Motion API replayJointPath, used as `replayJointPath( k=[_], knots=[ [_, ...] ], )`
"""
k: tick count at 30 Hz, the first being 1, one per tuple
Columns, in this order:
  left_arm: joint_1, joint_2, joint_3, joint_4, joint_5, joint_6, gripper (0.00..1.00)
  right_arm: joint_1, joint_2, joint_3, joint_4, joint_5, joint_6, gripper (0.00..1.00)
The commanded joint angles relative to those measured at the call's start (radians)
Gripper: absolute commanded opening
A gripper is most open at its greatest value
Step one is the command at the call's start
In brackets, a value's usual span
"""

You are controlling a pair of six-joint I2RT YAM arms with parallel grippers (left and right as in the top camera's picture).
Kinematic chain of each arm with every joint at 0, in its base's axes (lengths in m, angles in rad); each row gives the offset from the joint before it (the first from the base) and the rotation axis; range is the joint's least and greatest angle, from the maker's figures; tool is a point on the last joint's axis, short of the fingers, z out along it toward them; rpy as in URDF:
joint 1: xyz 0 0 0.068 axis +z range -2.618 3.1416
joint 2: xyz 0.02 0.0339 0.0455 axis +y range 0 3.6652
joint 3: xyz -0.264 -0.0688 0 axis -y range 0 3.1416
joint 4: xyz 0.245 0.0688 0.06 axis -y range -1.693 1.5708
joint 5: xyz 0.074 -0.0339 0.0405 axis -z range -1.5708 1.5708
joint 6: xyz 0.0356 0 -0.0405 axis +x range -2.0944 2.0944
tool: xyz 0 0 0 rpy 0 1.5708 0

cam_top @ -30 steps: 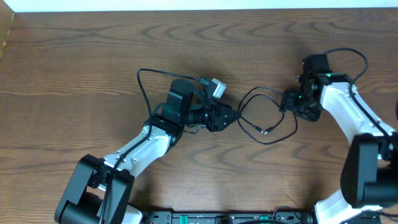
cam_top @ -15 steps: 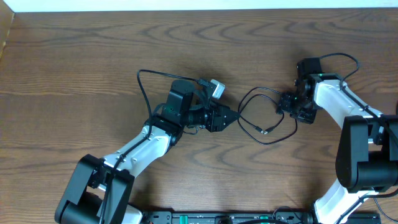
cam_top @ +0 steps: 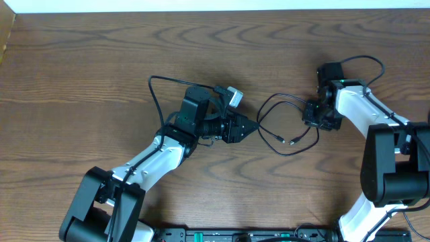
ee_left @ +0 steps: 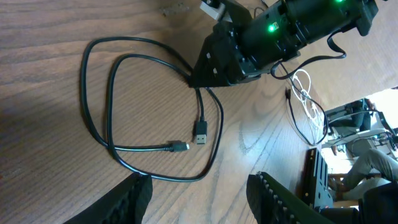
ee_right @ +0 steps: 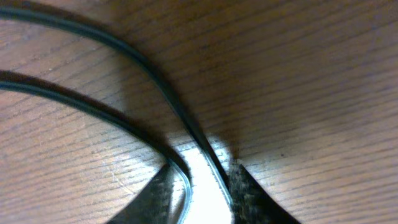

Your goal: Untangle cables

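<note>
The thin black cable [ee_left: 83, 81] lies in loose loops on the brown wooden bench [cam_top: 101, 54], just ahead of the left hand [ee_left: 199, 193], which is released and empty, likely so another part can be taken. The right hand [ee_right: 202, 186] is pressed down with two strands between its fingertips [ee_right: 158, 196], probably so a loop can be pulled free; it is not yet clenched.

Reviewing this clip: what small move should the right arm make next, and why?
Probably close the right gripper on the black cable. Two strands run between its fingertips, which stand apart around them against the table, so nothing is pinched yet. The left gripper hovers open and empty nearby.
</note>
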Motion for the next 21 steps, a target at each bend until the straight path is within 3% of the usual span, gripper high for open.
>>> replayJointPath(
  k=[1, 7, 12, 16, 21],
  knots=[
    [-0.002, -0.013, 0.006, -0.002, -0.005, -0.001, 0.54, 0.038, 0.096, -0.029, 0.005, -0.051, -0.031, 0.02],
    [-0.002, -0.013, 0.006, -0.047, -0.006, -0.001, 0.55, 0.065, 0.080, -0.016, 0.061, -0.268, -0.083, 0.01],
    [-0.002, -0.013, 0.006, -0.069, -0.006, 0.000, 0.56, 0.055, -0.035, 0.015, 0.054, -0.329, -0.093, 0.01],
    [-0.004, -0.013, 0.006, -0.077, -0.006, 0.034, 0.65, 0.039, -0.185, 0.017, 0.049, -0.397, -0.105, 0.01],
    [-0.046, -0.013, 0.006, -0.076, -0.001, 0.132, 0.84, 0.035, -0.366, 0.018, 0.024, -0.401, -0.112, 0.01]
  ],
)
